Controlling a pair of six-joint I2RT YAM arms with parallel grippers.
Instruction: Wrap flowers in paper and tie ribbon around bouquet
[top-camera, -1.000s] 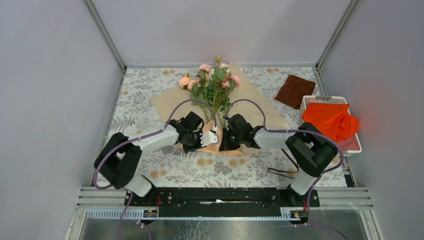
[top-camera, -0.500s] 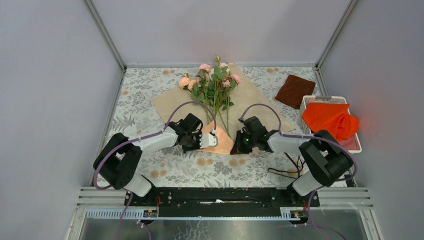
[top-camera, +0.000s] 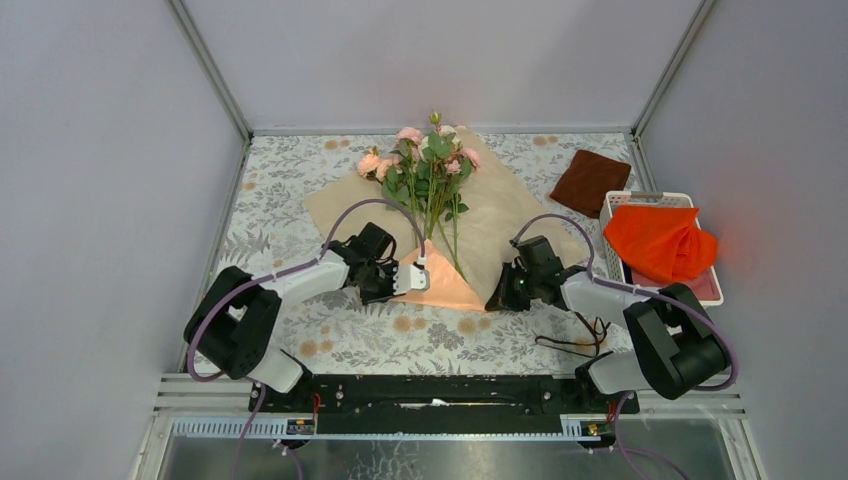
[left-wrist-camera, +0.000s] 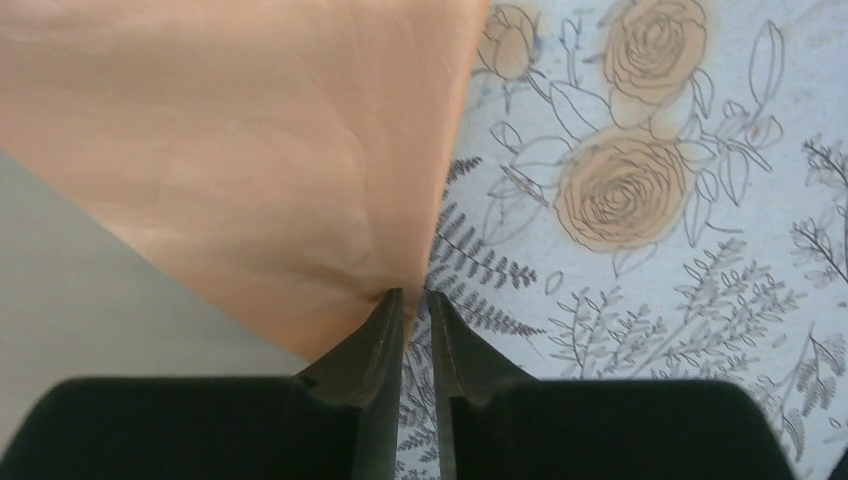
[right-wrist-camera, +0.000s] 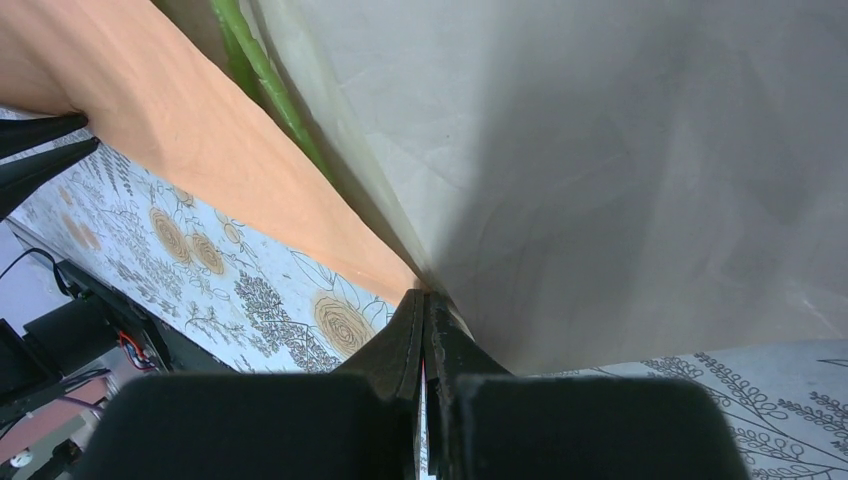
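The flowers (top-camera: 425, 165), pink roses with green leaves, lie on the paper (top-camera: 500, 210), which is spread tan side up. Its near edge is folded over into a peach-orange flap (top-camera: 447, 288). My left gripper (top-camera: 418, 278) is slightly open at the flap's left edge, and the paper (left-wrist-camera: 250, 150) enters between the fingertips of that gripper (left-wrist-camera: 415, 295). My right gripper (top-camera: 497, 297) is shut on the fold's right end, where orange meets tan (right-wrist-camera: 424, 295). A green stem (right-wrist-camera: 262, 80) lies under the fold. The thin dark ribbon (top-camera: 560, 343) lies loose beside the right arm.
A dark brown cloth (top-camera: 590, 180) lies at the back right. A white basket (top-camera: 612, 205) holding a bright orange cloth (top-camera: 660, 243) stands against the right wall. Grey walls enclose the floral tablecloth (top-camera: 290, 200) on three sides.
The right gripper has slid right and slightly nearer along the fold, widening the orange flap. The left gripper has barely moved, still with the paper between its fingertips.
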